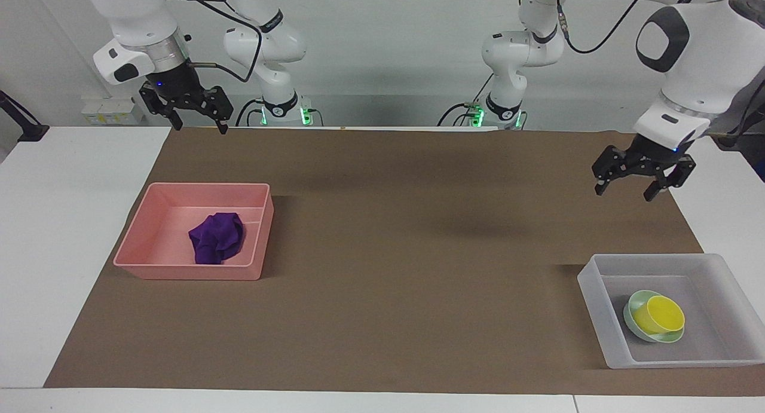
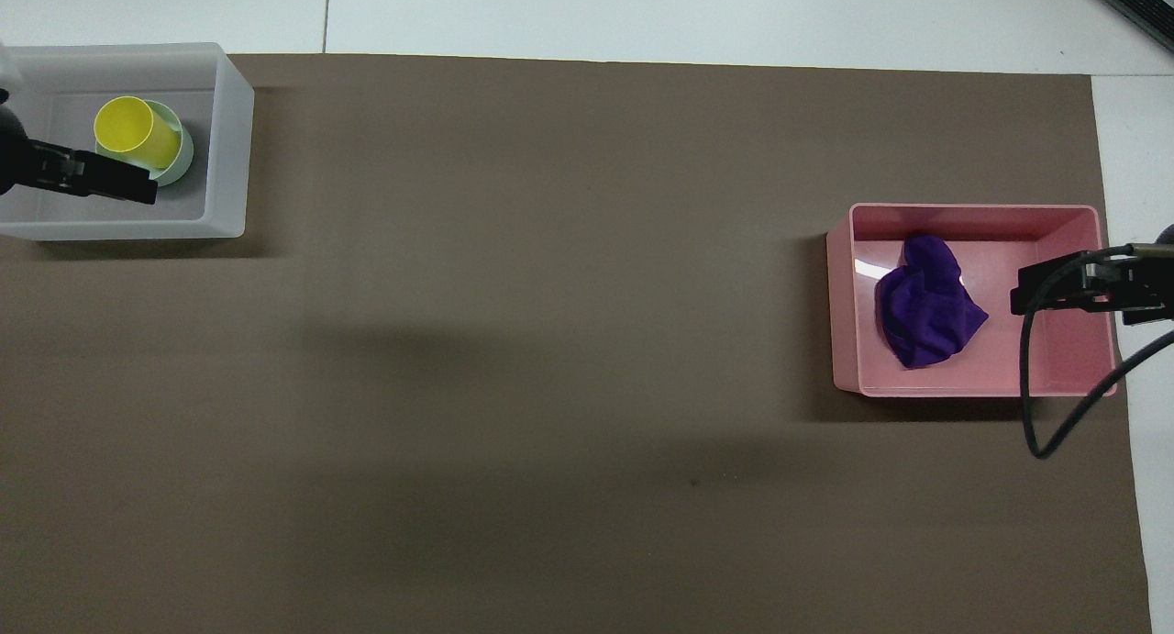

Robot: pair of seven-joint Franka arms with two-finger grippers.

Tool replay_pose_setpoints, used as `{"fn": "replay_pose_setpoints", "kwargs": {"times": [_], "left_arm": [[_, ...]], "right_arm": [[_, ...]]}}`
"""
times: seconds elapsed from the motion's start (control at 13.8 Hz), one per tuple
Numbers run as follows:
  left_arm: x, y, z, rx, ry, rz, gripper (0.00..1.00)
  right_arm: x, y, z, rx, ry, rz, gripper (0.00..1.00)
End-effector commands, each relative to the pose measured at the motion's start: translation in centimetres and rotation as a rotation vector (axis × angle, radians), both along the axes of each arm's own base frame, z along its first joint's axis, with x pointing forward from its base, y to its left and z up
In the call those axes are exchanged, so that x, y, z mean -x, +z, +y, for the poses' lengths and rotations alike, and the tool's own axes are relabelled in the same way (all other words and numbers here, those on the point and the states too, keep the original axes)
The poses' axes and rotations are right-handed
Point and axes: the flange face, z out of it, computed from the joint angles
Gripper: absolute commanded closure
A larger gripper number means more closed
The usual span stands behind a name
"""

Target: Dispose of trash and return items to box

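The yellow cup [image 1: 660, 315] [image 2: 133, 129] stands inside the mint-green bowl [image 1: 635, 302] [image 2: 181, 160], and both sit in the translucent box [image 1: 593, 296] [image 2: 229, 148] at the left arm's end of the table. My left gripper [image 1: 623, 193] [image 2: 138, 189] hangs open and empty, raised over the box's robot-side edge. The purple cloth wad, the trash [image 1: 217, 237] [image 2: 926, 308], lies in the pink tray [image 1: 191, 271] [image 2: 972, 214]. Over the pink tray at the right arm's end, my right gripper [image 1: 200, 128] [image 2: 1036, 290] waits open and empty.
A brown mat [image 1: 406, 269] [image 2: 550, 340] covers most of the white table. A black cable [image 2: 1032, 405] droops from the right arm over the pink tray's corner.
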Motion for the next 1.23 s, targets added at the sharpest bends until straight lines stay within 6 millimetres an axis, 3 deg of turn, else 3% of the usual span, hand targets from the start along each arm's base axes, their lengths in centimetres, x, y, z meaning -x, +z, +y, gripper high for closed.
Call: {"fn": "replay_pose_setpoints", "kwargs": {"times": [0.0,0.22,0.43,1.16], "left_arm": [[3.8,0.4,0.4,-0.02,-0.019,0.079,0.0],[5.1,1.2,0.3,-0.022,-0.017,0.106,0.0],[4.7,1.6,-0.9,-0.019,-0.009,0.08,0.0],[4.8,1.8,0.6,-0.014,0.069,0.077,0.0]], "right_arm": [[0.5,0.0,-0.5,-0.004,-0.001,-0.016,0.0],[0.5,-0.1,-0.5,-0.004,-0.001,-0.015,0.0],[0.5,0.0,-0.6,-0.004,-0.003,-0.016,0.0],[0.6,-0.2,-0.9,-0.003,-0.008,-0.012,0.0]]}}
